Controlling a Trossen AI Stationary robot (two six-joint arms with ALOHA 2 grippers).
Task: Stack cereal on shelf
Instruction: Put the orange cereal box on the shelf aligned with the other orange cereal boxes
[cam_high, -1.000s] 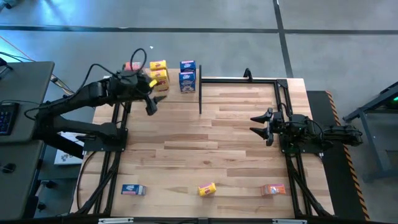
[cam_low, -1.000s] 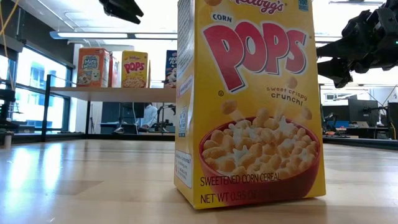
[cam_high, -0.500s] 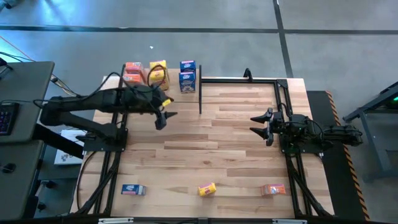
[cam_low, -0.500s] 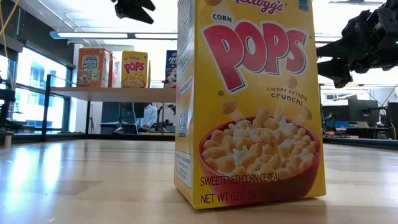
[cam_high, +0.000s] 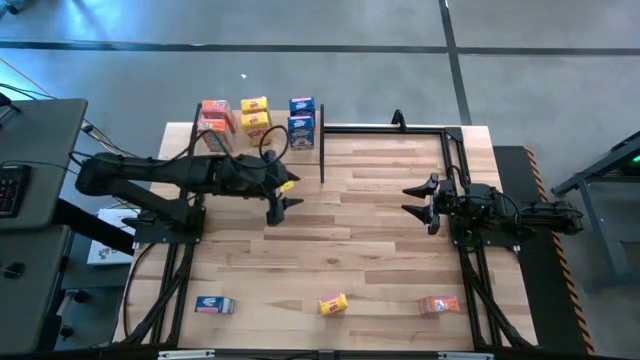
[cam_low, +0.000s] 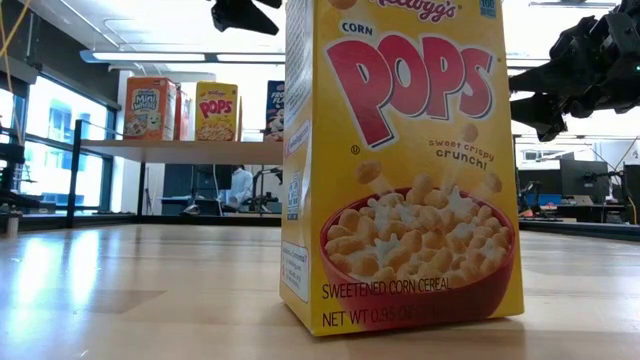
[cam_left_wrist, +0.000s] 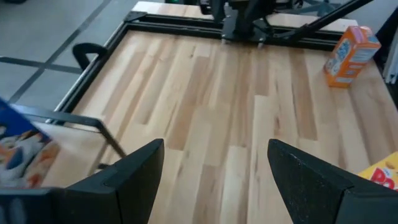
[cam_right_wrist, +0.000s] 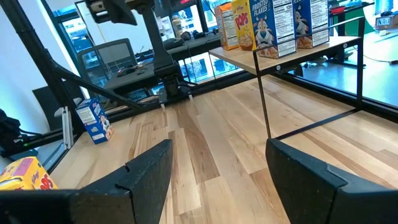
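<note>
Light-wood shelf (cam_high: 228, 140) loaded with six upright cereal boxes (cam_high: 257, 117), left gripper (cam_high: 277, 196) beside it, claw spread, empty.

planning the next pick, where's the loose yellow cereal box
In the high view the yellow box lies on the table's near edge, between the blue box and the orange box.

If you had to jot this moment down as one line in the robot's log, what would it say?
left gripper: empty, jaws open, over table | right gripper: waiting open at right side | shelf: six cereal boxes | table: three boxes at near edge
</note>
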